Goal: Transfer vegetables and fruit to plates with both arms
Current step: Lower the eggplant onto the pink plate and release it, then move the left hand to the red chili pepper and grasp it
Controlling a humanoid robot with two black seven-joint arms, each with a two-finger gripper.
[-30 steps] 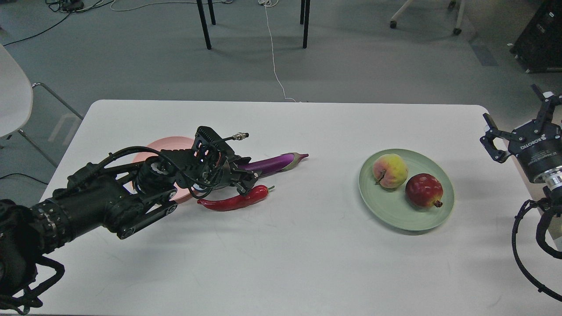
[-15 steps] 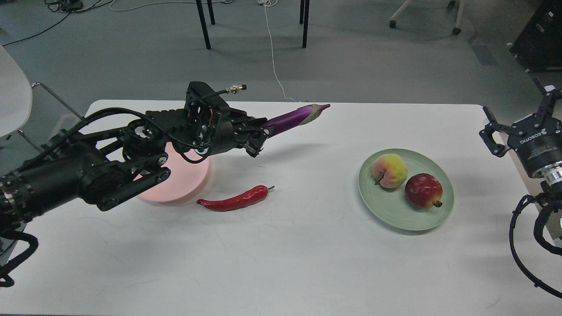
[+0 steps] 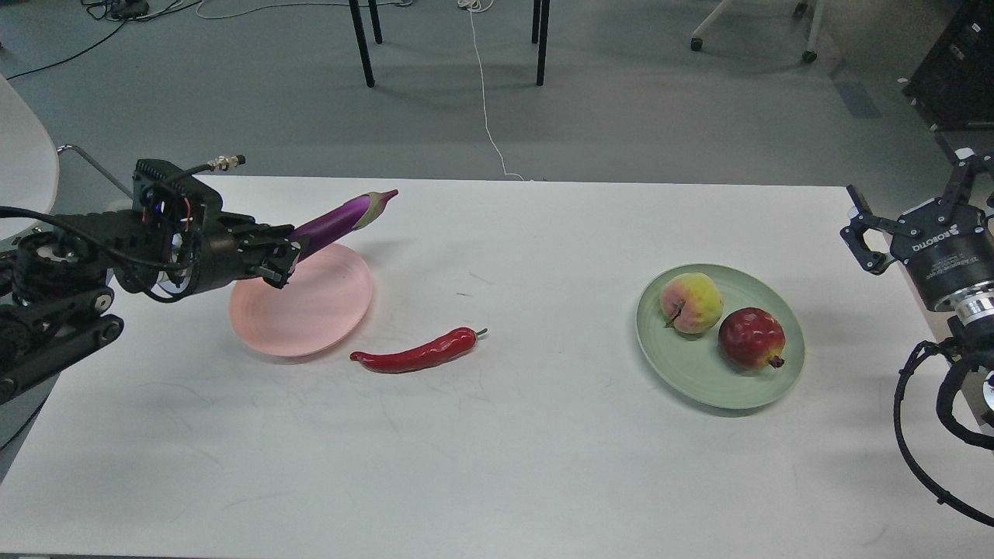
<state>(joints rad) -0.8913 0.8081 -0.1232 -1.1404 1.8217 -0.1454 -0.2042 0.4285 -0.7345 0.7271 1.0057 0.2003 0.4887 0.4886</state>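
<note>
My left gripper [image 3: 283, 255] is shut on the purple eggplant [image 3: 342, 219] and holds it in the air above the far edge of the pink plate [image 3: 303, 307]; the stem end points up and right. The red chili pepper [image 3: 419, 352] lies on the white table just right of the pink plate. The green plate [image 3: 703, 373] at the right holds the yellow-green peach [image 3: 689, 303] and the dark red pomegranate [image 3: 750, 338]. My right gripper [image 3: 908, 206] is open and empty, raised at the table's right edge, apart from the green plate.
The white table [image 3: 497, 466] spans the view. Beyond its far edge are black table legs [image 3: 361, 43], a white cable on the floor and a white chair [image 3: 23, 171] at the far left.
My left gripper lifted the eggplant off the table, then carried it left until it hangs over the pink plate. The chili, the fruit and the right arm stayed about where they were.
</note>
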